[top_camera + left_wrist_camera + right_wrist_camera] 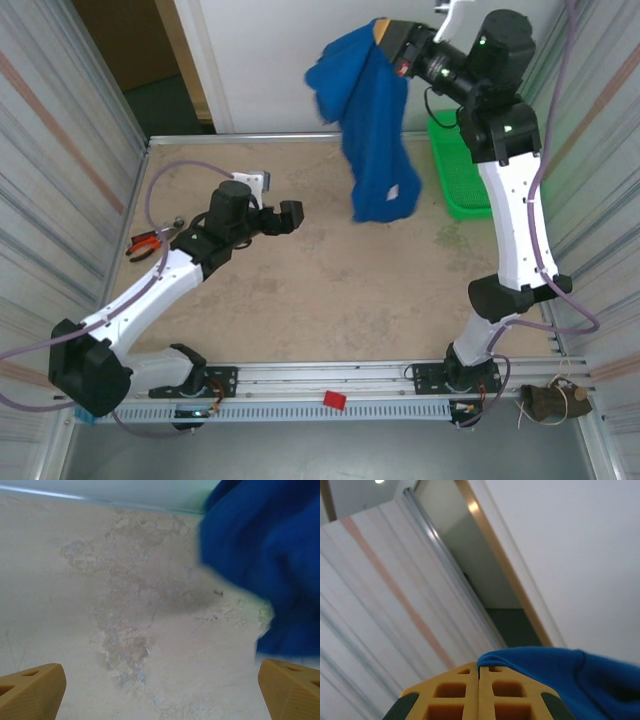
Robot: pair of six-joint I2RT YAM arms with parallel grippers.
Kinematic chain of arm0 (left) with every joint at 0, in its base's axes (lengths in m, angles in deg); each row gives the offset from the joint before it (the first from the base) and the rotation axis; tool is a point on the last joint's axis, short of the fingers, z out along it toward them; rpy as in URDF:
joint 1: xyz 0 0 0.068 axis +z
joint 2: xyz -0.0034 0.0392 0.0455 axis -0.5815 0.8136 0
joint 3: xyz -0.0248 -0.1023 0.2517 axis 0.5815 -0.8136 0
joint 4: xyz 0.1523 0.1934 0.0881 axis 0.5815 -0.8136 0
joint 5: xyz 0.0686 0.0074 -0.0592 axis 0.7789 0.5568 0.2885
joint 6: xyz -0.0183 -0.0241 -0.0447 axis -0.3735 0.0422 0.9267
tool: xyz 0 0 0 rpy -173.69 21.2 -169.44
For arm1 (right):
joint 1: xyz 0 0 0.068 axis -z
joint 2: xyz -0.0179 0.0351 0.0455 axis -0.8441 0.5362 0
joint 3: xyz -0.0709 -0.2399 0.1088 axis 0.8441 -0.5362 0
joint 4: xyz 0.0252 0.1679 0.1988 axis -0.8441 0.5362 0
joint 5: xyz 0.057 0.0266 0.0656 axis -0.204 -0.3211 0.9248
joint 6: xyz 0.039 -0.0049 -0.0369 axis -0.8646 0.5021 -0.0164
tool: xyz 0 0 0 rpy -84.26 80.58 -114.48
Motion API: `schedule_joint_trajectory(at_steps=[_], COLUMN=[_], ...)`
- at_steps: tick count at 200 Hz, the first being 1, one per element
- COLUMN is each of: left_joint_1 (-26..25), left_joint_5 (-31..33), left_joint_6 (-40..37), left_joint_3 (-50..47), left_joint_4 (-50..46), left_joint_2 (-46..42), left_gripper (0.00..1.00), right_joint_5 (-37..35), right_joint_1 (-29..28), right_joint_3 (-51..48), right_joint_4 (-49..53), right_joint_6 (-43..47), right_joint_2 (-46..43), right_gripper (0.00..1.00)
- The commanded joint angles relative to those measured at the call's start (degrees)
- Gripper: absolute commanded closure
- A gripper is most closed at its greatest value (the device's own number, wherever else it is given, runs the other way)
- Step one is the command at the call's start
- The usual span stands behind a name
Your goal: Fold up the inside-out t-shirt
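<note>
The t-shirt [270, 555] is blurred and cut off at the left wrist view's right edge. From above, a pale mark [393, 192] near its hem, perhaps lettering, is too small to read.

You have one shirt [375, 130] and one basket [462, 180] to count, on one table [330, 290]. There are two arms, the left arm [150, 290] and the right arm [515, 220], and two grippers, the left gripper [290, 217] and the right gripper [385, 35]. You also have one pair of pliers [148, 243] and one small red block [334, 400].
</note>
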Motion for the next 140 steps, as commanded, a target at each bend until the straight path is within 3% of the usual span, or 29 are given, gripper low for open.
schedule_joint_trajectory(at_steps=[1, 37, 69, 81, 90, 103, 140], left_joint_1=[-0.2, 0.0, 2.6, 3.4, 3.6, 3.7, 3.6], left_joint_5=[2.2, 6.7, 5.6, 5.0, 5.1, 5.0, 2.4], left_joint_6=[-0.3, 1.2, 1.7, 1.1, 0.3, -1.0, -2.8], left_joint_3=[-0.9, -5.5, -7.5, -7.1, -6.6, -6.2, -7.0], left_joint_4=[-0.5, -3.2, -5.3, -6.7, -7.8, -9.0, -9.2], left_joint_2=[-4.2, -9.3, -12.1, -12.2, -11.9, -10.9, -4.2], left_gripper=[0.01, 0.01, 0.01, 0.01, 0.01, 0.01, 0.01], right_joint_5=[-0.1, -5.4, -6.6, -8.9, -12.9, -16.4, -18.9], right_joint_1=[-2.6, -4.1, -2.0, -0.7, -0.6, -1.2, -5.4], right_joint_3=[-12.3, -46.1, -54.6, -54.8, -54.7, -57.0, -64.3], right_joint_4=[-3.6, -17.5, -15.0, -12.0, -8.9, -8.5, -8.2], right_joint_6=[-0.9, -2.2, 2.6, 3.7, 4.9, 5.8, 10.4], right_joint_2=[-1.4, -5.4, 1.3, 2.8, 2.3, -0.6, -5.7], right_gripper=[1.0, 1.0, 1.0, 0.67, 0.53, 0.45, 0.37])
